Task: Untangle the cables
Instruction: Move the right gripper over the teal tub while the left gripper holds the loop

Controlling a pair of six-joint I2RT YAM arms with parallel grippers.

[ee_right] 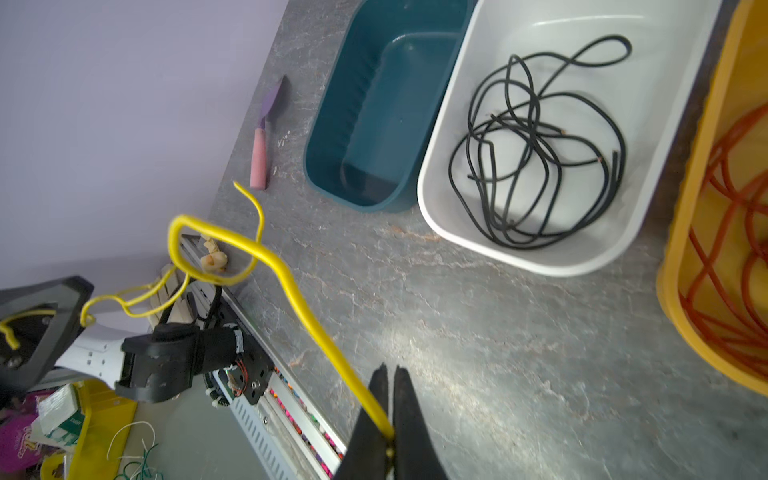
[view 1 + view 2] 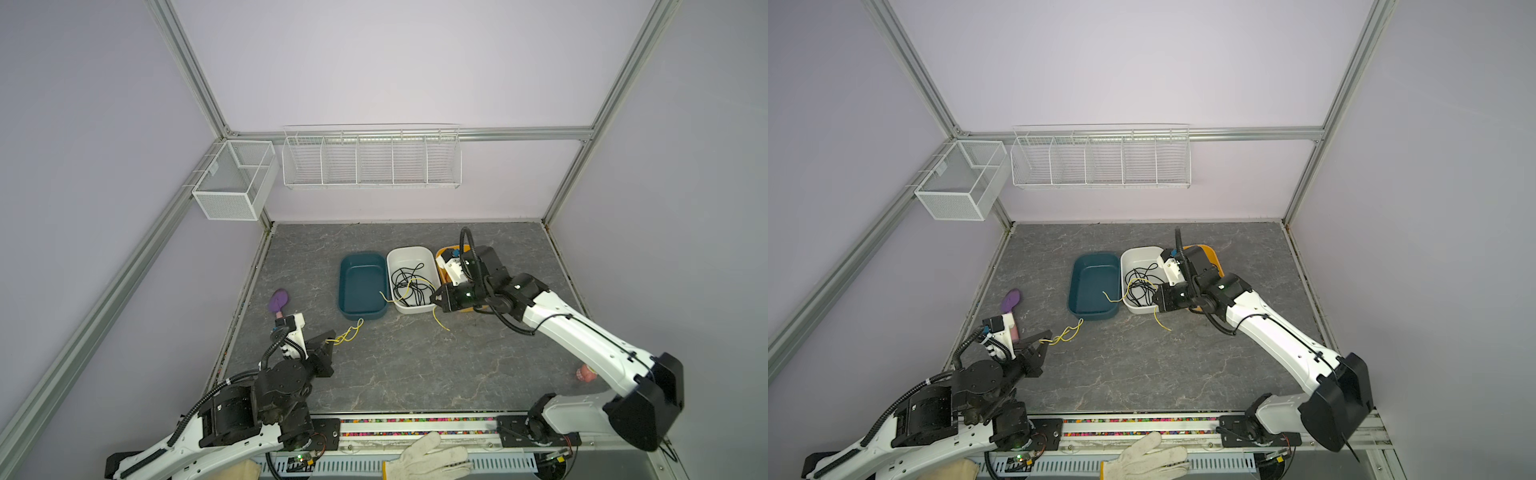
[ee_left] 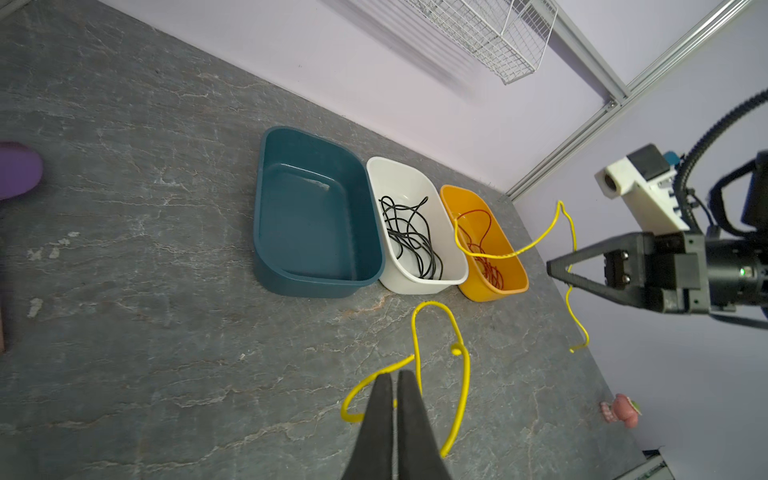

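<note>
Cables [image 2: 409, 284], status by colour. Black cables [image 1: 536, 139]: all in the white bin [image 3: 419, 286], a loose overlapping coil. Red cables [image 3: 490, 272]: in the orange bin [image 3: 490, 293], likewise looped over themselves. Teal bin [image 3: 316, 286]: empty. The three bins stand side by side toward the far edge of the surface [image 2: 415, 365], about the middle from left to right, orange nearest the right edge.

Yellow: two pieces, neither binned. Left gripper [image 3: 395, 374], near the left edge, is pressed together on one yellow cable [image 3: 432, 303]. Its loops trail toward the middle; I cannot tell whether they touch the surface. Right gripper [image 1: 390, 370], over the near ends of the white and orange bins, pinches the second yellow cable [image 1: 332, 353]. One end arches across the white bin toward the teal one; the other tail hangs toward the surface. In both top views the two pieces look well apart. The right wrist view overlaps them, so a last crossing cannot be ruled out.

Judgement: separation by colour is mostly done. Left to do: put both yellow pieces down, probably in the teal bin. Coils inside the bins are not straightened; whether that counts is unclear.

Writing: no brand or label readable on bins or cables. A packet [image 1: 62, 409] beyond the front edge carries print too small to read.
</note>
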